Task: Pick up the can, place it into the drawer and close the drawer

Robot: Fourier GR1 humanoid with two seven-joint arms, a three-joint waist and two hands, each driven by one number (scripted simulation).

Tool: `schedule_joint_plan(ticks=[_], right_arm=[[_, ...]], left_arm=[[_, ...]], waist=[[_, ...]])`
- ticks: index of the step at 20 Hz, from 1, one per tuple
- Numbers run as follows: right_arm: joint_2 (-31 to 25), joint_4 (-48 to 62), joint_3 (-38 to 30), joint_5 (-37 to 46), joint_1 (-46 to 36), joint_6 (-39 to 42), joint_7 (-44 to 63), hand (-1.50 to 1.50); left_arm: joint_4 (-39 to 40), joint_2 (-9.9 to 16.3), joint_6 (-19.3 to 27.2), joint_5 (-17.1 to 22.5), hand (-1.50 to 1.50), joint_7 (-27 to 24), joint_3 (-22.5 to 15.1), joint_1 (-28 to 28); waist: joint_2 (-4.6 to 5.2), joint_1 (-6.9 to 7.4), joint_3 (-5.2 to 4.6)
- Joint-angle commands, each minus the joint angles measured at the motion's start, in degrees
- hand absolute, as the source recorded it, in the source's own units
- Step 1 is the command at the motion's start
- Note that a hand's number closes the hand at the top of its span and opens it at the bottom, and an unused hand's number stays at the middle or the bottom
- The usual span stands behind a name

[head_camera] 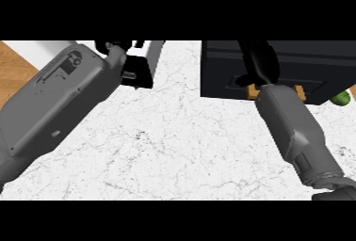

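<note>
Right hand, black, lies over the dark box-shaped drawer unit at top right; fingers' state can't tell. Left hand near top edge, state unclear. White marble tabletop; wood floor at left. Can not visible. Small green object by unit's right edge.

Lighting: even, bright, diffuse; source not evident. White marble counter at centre reads cleanly, no glare. Dark drawer unit, upper right, loses detail in black. Shadows faint. No edge distortion.
</note>
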Motion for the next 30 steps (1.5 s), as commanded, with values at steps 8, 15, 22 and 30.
schedule_joint_plan(ticks=[8, 15, 22, 30], right_arm=[[-3.9, 10.9, -3.1, 0.6, -9.1, -4.7, 1.0, -1.50], [-5.9, 13.5, -4.1, 0.4, -15.9, -0.8, 2.6, -1.50], [-0.8, 13.9, -14.7, -12.6, -17.6, 7.0, -8.5, -1.50], [-1.0, 14.3, -25.7, -23.7, -17.1, 12.4, -14.8, -1.50]], left_arm=[[-6.1, 3.4, 0.2, -1.6, -1.50, 4.8, 0.1, 0.2], [-7.1, 1.6, 0.1, -2.1, -1.50, 3.9, 0.0, 2.8], [-10.0, 3.1, 1.7, -2.9, -1.50, 5.3, 0.0, 2.8], [-12.8, 5.8, 0.7, -2.9, -1.50, 6.8, 0.5, 4.5]], waist=[[0.95, 1.56, 0.55], [1.53, 2.17, 0.51], [1.12, 2.48, 0.75], [1.35, 2.88, 0.64]])
